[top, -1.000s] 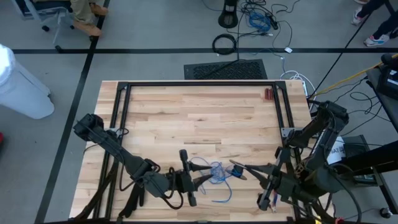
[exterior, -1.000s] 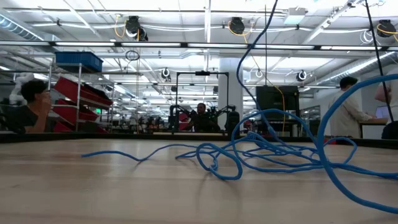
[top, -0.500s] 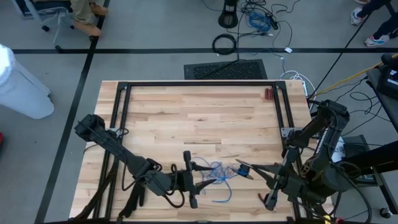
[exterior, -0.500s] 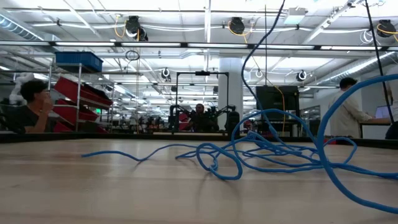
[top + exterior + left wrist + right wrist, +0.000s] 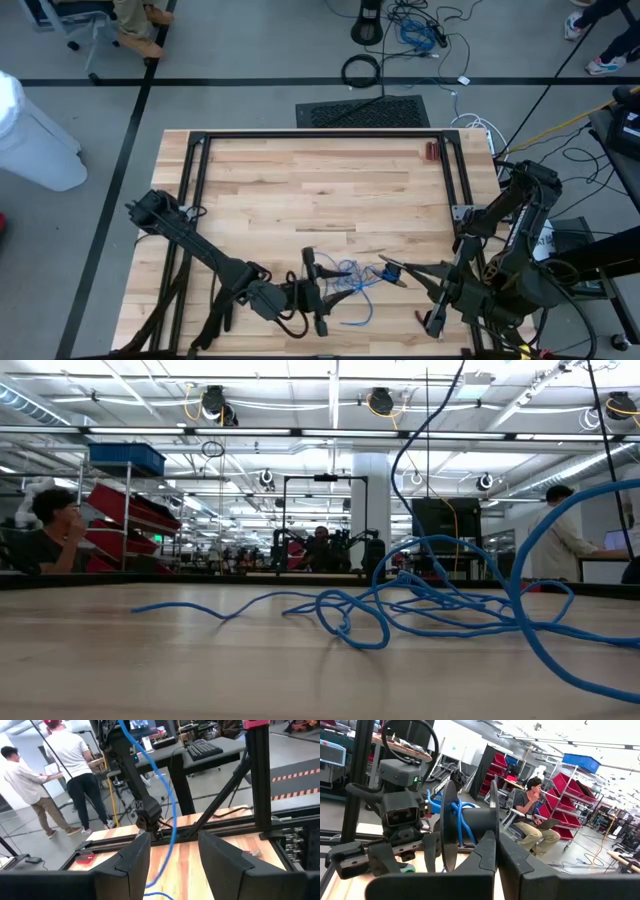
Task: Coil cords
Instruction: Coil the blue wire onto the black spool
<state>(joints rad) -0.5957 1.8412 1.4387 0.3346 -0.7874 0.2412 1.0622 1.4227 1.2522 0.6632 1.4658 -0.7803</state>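
Cord: we see the blue cord (image 5: 350, 280) lying in loose tangled loops on the desk (image 5: 320, 190) near its front edge, between the two arms; in the low view one strand (image 5: 420, 430) rises up off the wood.
Left gripper: we find the left gripper (image 5: 325, 295) at the tangle's left side, fingers (image 5: 132, 857) parted, a strand of cord hanging between them without being pinched.
Right gripper: we see the right gripper (image 5: 385, 270) at the tangle's right side, fingers (image 5: 487, 852) clenched together, a small dark spool (image 5: 451, 832) wound with blue cord just ahead of them.
Background: a seated person (image 5: 45, 540) behind the desk.
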